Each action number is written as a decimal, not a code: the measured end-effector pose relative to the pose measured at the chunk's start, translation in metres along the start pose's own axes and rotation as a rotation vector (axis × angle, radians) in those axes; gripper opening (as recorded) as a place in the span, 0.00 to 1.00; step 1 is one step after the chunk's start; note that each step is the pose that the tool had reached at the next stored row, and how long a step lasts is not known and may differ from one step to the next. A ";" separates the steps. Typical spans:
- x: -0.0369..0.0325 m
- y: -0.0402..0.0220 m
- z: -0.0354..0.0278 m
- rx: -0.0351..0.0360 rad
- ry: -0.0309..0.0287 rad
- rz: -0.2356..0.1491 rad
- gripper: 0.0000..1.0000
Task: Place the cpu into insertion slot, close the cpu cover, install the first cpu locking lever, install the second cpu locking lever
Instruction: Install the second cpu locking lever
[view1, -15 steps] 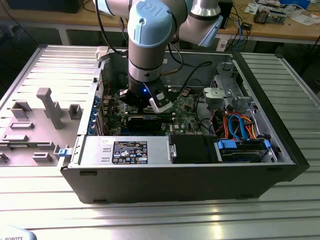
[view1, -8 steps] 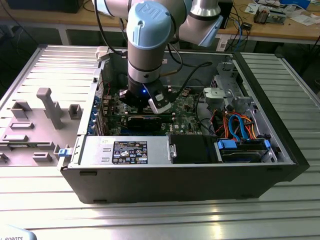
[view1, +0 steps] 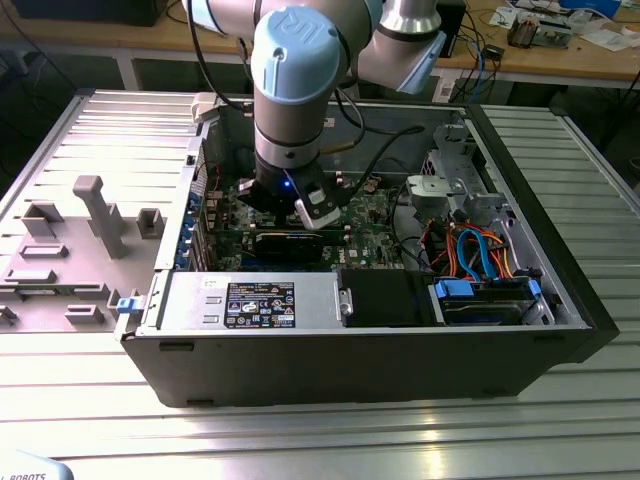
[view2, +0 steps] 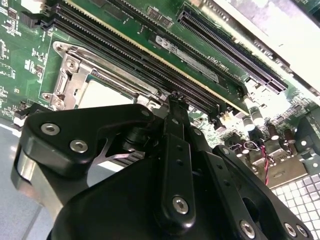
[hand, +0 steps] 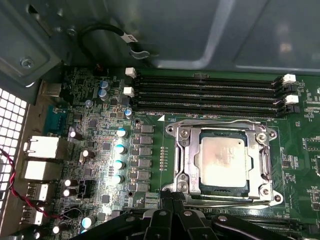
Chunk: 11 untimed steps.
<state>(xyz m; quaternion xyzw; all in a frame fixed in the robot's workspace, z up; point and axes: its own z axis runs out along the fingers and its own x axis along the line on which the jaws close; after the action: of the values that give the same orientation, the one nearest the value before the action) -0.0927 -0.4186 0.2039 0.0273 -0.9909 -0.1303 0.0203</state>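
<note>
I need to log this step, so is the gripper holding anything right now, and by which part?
Nothing is visibly held. The gripper sits at the edge of the cpu cover, closed over the cpu.

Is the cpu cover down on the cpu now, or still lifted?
Touching, it appears: in the first wrist view the cpu cover lies flat around the cpu, its frame overlapping the chip's edges with no gap visible.

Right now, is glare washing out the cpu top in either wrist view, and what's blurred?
In the first wrist view the cpu is bright but evenly lit, its edges clear inside the cpu cover. In the second wrist view its top is blown out to near white. There the gripper body looms dark and soft in the foreground, while the memory slots stay sharp.
</note>
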 end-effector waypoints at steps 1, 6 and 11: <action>0.0000 -0.0001 0.0006 -0.0005 -0.0005 0.001 0.12; 0.0008 0.0003 0.0024 -0.0009 -0.0022 0.007 0.12; 0.0022 0.0017 0.0029 -0.0011 -0.0024 0.008 0.12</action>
<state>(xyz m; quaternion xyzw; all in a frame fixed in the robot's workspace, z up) -0.0951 -0.4163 0.2016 0.0232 -0.9909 -0.1308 0.0196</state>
